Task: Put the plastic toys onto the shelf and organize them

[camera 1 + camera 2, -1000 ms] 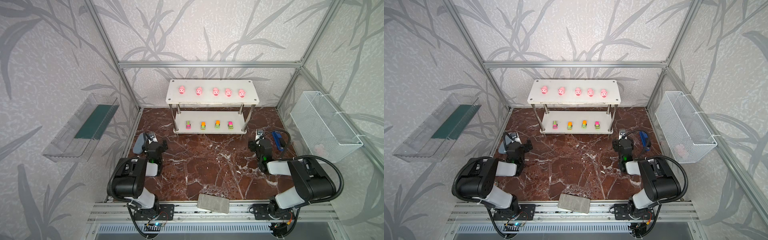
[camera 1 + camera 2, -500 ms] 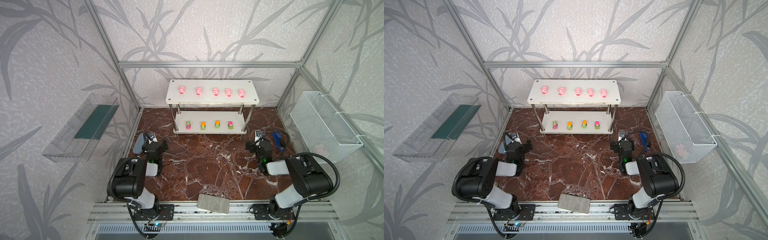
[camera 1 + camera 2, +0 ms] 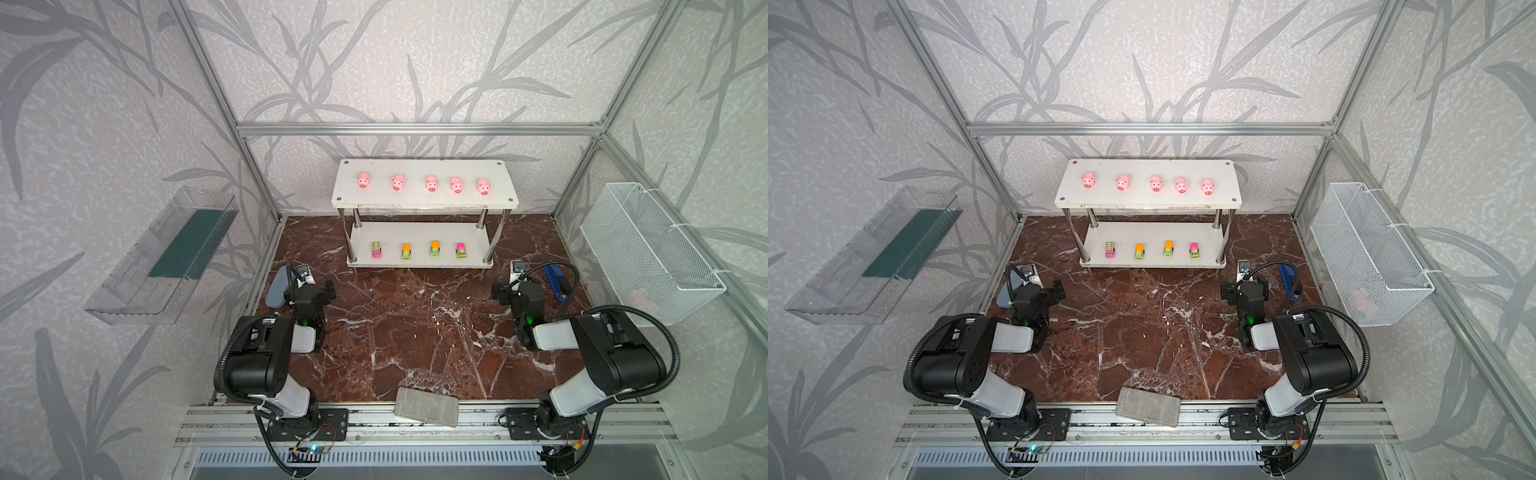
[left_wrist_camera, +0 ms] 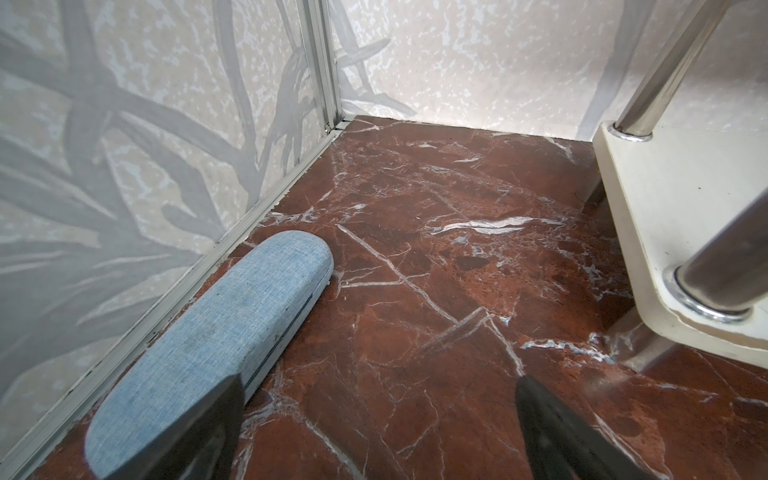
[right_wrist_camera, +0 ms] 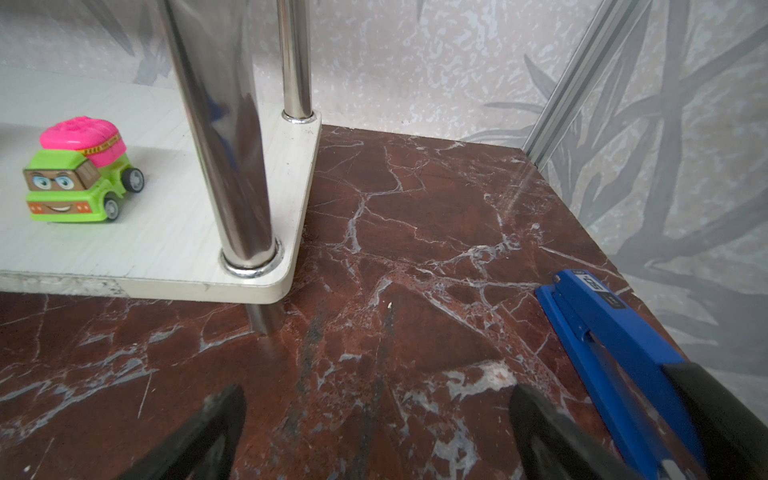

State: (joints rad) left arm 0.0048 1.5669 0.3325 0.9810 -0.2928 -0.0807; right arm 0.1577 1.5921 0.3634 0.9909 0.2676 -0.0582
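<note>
Found left gripper (image 4: 380, 380) spread wide, holding nothing, low over the marble floor (image 4: 415, 249) beside the blue-grey case (image 4: 216, 332). Found right gripper (image 5: 378, 390) likewise spread and empty, near a corner of the shelf (image 5: 166, 232) and the blue tool (image 5: 615, 340). Counted five pigs (image 3: 432, 183) in a row on the top board, four trucks (image 3: 407, 251) in a row on the lower. Saw no toy loose on the floor. Noted a pink blur (image 3: 640, 296) in the wire basket (image 3: 648, 249); cannot tell what. Judged placing otherwise complete.
</note>
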